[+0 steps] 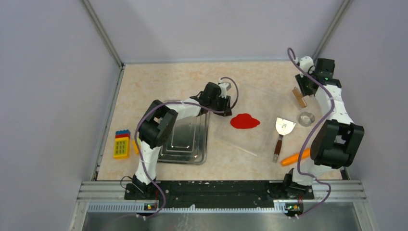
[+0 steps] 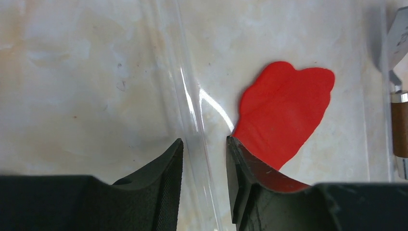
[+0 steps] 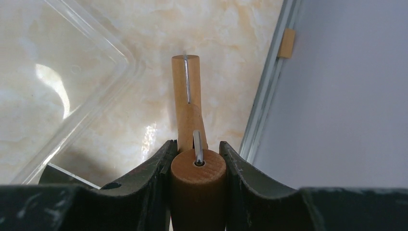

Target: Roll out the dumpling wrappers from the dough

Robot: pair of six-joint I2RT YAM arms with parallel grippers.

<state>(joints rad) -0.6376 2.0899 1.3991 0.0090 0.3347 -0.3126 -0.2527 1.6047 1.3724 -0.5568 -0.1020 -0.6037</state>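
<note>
From above, the dough [image 1: 245,121] lies flattened on a clear sheet [image 1: 259,138] mid-tabletop [image 1: 144,82], just right of the left jaws. In the left wrist view, the left jaws stand spread astride the sheet's edge, with the dough just beside one finger. In the right wrist view, the right jaws pinch a wooden roller [image 3: 197,173].

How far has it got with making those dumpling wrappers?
Done: the red dough lies as a flat, irregular sheet on the clear mat. In hand: the right pincer grips a wooden roller; the left pincer stands open at the mat's edge. Left: no round wrappers show yet; the small ring lies apart.
</note>
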